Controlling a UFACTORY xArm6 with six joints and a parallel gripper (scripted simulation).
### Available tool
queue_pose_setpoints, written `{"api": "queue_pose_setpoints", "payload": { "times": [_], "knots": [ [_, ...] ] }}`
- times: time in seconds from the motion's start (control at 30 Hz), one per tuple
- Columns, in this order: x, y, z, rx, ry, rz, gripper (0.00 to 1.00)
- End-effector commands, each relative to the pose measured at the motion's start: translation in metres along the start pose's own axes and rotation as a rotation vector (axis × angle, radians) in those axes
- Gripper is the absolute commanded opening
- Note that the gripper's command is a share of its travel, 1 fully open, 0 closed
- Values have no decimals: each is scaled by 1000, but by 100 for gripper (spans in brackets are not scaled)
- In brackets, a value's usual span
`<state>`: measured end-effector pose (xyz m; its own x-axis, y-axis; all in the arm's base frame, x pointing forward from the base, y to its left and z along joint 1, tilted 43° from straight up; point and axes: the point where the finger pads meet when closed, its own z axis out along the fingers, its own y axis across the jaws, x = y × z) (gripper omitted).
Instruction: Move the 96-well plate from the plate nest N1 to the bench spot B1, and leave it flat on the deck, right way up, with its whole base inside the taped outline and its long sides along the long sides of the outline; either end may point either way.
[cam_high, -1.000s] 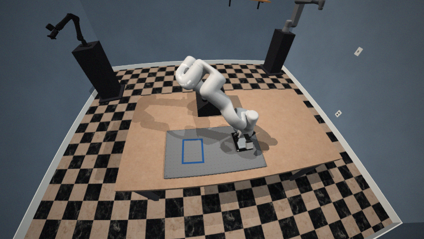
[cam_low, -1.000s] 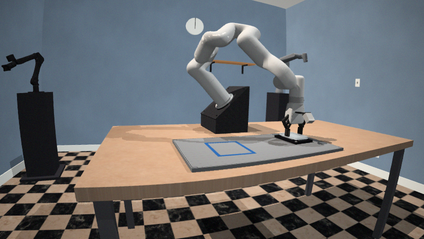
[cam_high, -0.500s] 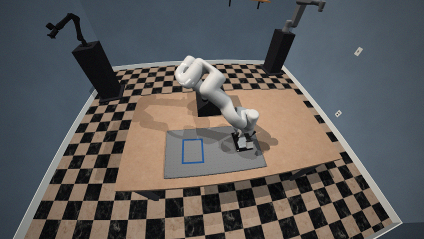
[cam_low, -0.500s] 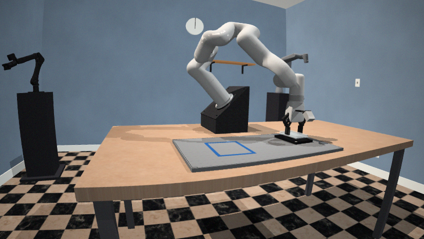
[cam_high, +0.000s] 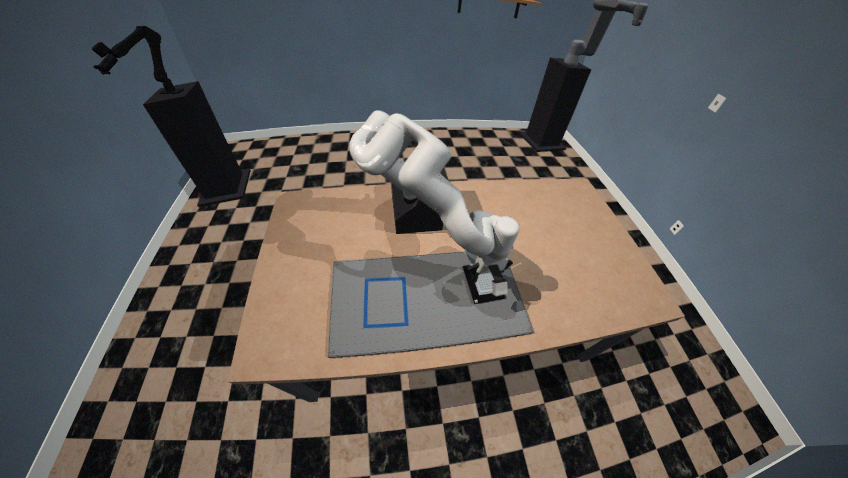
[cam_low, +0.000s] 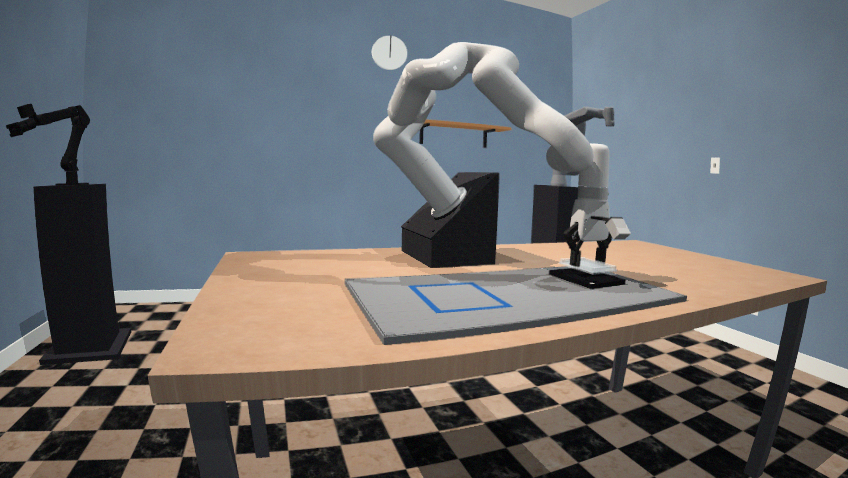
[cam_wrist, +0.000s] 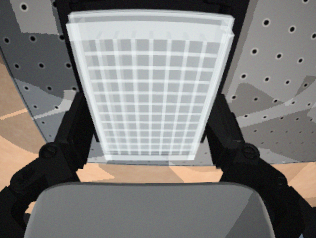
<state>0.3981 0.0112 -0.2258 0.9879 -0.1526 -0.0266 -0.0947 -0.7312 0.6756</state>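
Observation:
My gripper (cam_wrist: 150, 107) is shut on the plate, with one black finger on each long side. The plate also shows in the top view (cam_high: 488, 286) and in the exterior view (cam_low: 587, 265), just over the nest (cam_low: 586, 277). The blue taped outline B1 (cam_high: 385, 301) lies on the left half of the deck, with nothing in it (cam_low: 460, 296).
The arm's black base block (cam_low: 451, 222) stands on the wooden table behind the deck. Two black pedestals (cam_high: 192, 139) with small arms stand on the floor beyond the table.

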Motion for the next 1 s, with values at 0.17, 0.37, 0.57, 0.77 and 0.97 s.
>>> {"api": "queue_pose_setpoints", "payload": {
  "times": [0.17,0.37,0.57,0.77,0.97],
  "knots": [
    [2,-1,-4,2,4,1,0],
    [2,-1,-8,2,4,1,0],
    [2,-1,-18,2,4,1,0],
    [2,-1,-28,3,4,1,0],
    [2,-1,-35,3,4,1,0]
  ]
}}
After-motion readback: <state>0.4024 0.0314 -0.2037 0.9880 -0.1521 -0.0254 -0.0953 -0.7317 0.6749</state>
